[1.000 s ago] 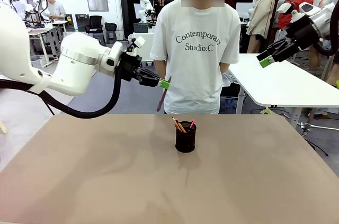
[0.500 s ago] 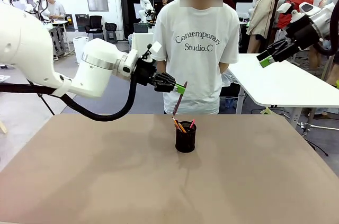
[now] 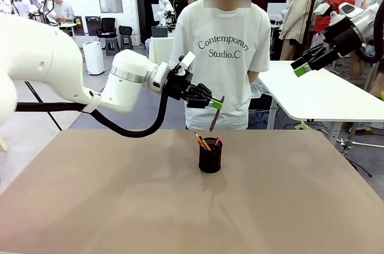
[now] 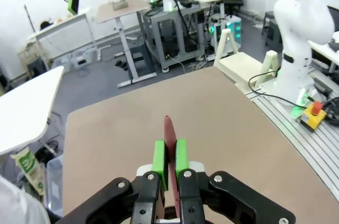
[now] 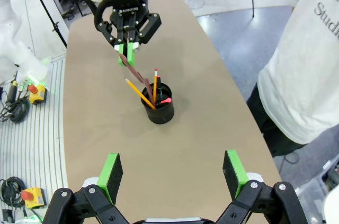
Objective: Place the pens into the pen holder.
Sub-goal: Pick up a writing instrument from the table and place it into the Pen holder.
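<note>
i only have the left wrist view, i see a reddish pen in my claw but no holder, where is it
Observer: The black mesh pen holder stands mid-table, right below the left claw in the front view; the reddish-brown pen hangs tip-down above its rim.
Operator: anything in the holder already
Observer: Yes, in the right wrist view two yellow pencils and a dark pen with a pink-red end stand inside.
Operator: is the other claw in the way
Observer: No, the right claw is open and raised well off to the right, above a white side table.
</note>
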You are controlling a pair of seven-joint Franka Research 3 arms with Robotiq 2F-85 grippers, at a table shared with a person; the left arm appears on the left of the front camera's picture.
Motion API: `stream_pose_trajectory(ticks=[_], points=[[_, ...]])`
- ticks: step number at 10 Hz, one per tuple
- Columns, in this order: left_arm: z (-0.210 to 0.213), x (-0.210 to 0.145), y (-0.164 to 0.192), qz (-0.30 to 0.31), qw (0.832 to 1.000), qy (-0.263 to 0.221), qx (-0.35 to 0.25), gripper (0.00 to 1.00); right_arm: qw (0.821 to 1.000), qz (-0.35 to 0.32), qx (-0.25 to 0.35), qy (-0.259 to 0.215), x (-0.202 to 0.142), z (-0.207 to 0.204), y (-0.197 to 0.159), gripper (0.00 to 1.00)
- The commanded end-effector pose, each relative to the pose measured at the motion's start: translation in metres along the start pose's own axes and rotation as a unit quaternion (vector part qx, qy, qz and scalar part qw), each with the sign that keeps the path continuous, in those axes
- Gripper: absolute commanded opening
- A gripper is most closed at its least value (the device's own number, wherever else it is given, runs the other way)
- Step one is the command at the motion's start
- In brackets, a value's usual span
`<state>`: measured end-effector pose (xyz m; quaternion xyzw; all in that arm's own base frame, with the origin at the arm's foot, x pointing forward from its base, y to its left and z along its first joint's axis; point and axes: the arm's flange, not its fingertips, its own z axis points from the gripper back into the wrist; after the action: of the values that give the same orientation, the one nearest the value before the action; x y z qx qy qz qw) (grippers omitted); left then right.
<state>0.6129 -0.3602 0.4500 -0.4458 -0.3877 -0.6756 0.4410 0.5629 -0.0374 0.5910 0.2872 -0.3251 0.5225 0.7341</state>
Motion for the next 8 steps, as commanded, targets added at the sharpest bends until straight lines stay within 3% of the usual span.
stream_pose_trajectory(ticks=[1,8], points=[[-0.002,-0.012,0.019,-0.013,0.999,-0.026,-0.023,0.0,1.0,0.001,-0.003,0.0,0.001,0.001,0.0,1.0],[-0.011,-0.063,0.03,0.002,0.997,-0.057,-0.052,0.0,1.0,0.001,-0.003,0.0,0.001,0.001,0.0,1.0]])
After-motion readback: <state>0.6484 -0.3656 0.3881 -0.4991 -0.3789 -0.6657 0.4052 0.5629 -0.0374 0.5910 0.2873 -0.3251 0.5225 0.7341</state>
